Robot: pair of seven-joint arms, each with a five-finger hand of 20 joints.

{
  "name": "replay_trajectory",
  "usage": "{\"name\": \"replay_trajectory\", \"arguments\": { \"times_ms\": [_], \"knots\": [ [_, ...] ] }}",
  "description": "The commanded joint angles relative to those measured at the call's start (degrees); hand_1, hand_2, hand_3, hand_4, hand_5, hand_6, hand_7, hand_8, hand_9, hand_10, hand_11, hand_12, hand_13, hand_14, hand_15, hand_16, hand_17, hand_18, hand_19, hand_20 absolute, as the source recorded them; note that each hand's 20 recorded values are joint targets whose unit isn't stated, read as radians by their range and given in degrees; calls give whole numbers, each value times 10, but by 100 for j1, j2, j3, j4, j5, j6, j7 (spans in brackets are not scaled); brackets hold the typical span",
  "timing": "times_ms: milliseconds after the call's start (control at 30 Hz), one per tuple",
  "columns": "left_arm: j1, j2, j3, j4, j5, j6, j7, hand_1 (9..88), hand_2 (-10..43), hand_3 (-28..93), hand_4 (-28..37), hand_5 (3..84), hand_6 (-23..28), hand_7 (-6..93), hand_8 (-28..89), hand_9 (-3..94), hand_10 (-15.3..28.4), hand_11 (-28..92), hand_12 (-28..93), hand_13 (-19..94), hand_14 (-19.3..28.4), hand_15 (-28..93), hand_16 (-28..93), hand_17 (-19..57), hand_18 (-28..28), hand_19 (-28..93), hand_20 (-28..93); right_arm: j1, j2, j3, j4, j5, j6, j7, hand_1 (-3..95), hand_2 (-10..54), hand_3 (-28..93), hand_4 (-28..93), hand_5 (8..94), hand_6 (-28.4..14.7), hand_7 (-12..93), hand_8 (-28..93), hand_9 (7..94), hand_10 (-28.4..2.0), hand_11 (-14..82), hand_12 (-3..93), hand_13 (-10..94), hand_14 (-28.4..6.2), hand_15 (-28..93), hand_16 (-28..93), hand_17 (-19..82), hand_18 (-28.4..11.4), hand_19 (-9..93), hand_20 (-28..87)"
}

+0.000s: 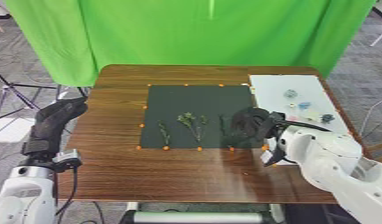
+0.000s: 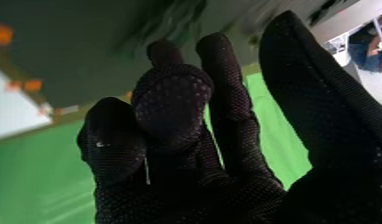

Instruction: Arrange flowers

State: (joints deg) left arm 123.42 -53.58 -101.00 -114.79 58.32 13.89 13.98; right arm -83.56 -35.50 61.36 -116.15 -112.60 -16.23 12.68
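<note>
flowers lie on the dark mat and white board, the right hand loosely open and empty beside the mat's rightmost stem, seemingly at the laying-out step, so next it should rise and fetch another.

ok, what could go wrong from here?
The right hand sits close beside the rightmost green stem and might knock it askew. The middle stems lie close together, so grabbing one may drag another. The right arm extends over the white board and could brush the flowers.
</note>
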Motion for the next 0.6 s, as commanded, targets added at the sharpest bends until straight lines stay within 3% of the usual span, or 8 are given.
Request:
{"name": "replay_trajectory", "arguments": {
  "times_ms": [33, 100, 200, 267, 467, 600],
  "knots": [
    [103, -67, -57, -50, -63, -21, -23, 324, -31, 629, -154, 475, 34, 215, -89, 469, 134, 261, 151, 373, 162, 159, 30, 52, 100, 68, 133, -597, 302, 967, -254, -968, 980, 428, 375, -95, 686, -70, 518, -11, 369, -91, 563, -161, 172, 294, 816, -34, 609, 335, 572, -132, 932, 478],
    [124, -70, -73, -55, -80, -20, -24, 323, -31, 630, -153, 476, 34, 215, -89, 469, 133, 261, 151, 373, 162, 159, 30, 52, 100, 68, 134, -538, 353, 934, -18, -1489, 1456, 750, 369, -95, 678, -75, 520, -12, 363, -90, 571, -161, 170, 292, 813, -38, 610, 335, 568, -135, 932, 477],
    [82, -70, -46, -35, -70, -28, -23, 325, -31, 628, -154, 476, 34, 215, -89, 469, 133, 260, 151, 373, 162, 159, 30, 52, 100, 68, 133, -541, 340, 1112, 319, -1494, 1678, 1126, 350, -95, 675, -86, 524, -16, 351, -88, 579, -162, 164, 286, 809, -42, 609, 330, 564, -138, 932, 476],
    [92, -58, -12, -40, -105, 49, 27, 324, -31, 629, -154, 476, 34, 215, -89, 469, 133, 260, 151, 374, 162, 159, 31, 52, 100, 68, 134, -498, 267, 1171, 565, -1345, 1827, 1318, 337, -95, 673, -94, 525, -19, 318, -81, 575, -166, 145, 276, 810, -44, 609, 326, 562, -141, 932, 476],
    [82, -47, 24, -15, -160, 75, 116, 328, -30, 628, -155, 477, 34, 216, -89, 474, 134, 265, 150, 382, 166, 171, 32, 61, 105, 83, 140, -754, 33, 1591, 944, -1068, 1707, 1533, 318, -95, 661, -93, 505, -21, 248, -62, 560, -172, 110, 260, 813, -47, 606, 319, 564, -145, 932, 475],
    [115, -71, -6, -31, -164, 79, 96, 327, -32, 633, -153, 479, 34, 218, -90, 476, 134, 268, 149, 384, 167, 176, 29, 62, 105, 84, 141, -875, -17, 1559, 990, -1070, 1687, 1443, 319, -95, 653, -91, 500, -20, 229, -53, 560, -172, 108, 261, 813, -48, 602, 315, 564, -146, 932, 473]
  ]
}}
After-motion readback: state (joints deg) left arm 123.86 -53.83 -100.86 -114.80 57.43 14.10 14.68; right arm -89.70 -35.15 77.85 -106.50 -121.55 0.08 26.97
